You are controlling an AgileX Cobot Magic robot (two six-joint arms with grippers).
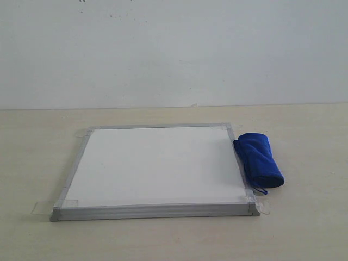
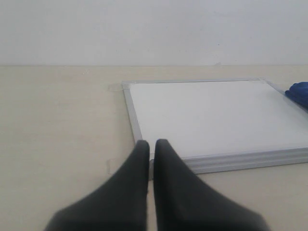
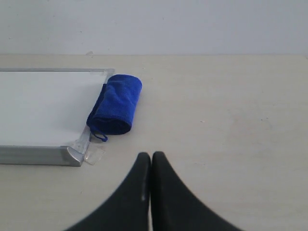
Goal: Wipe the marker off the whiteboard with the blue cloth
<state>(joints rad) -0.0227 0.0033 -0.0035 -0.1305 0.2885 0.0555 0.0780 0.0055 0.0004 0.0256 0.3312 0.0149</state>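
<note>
While hanging low over the bench (image 1: pixel 304 228) with left fingers (image 2: pixel 138 161) and right fingers (image 3: pixel 143 168) each clenched together on nothing, faces the whiteboard (image 1: pixel 157 166) lying flat, plain white, with the blue cloth (image 1: pixel 260 160) rolled up and touching its right frame edge

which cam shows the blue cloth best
Right wrist view: the deep blue rolled microfibre cloth is whole and close, its loop tag clear. The exterior view shows it whole but smaller. The left wrist view catches only its edge.
</note>
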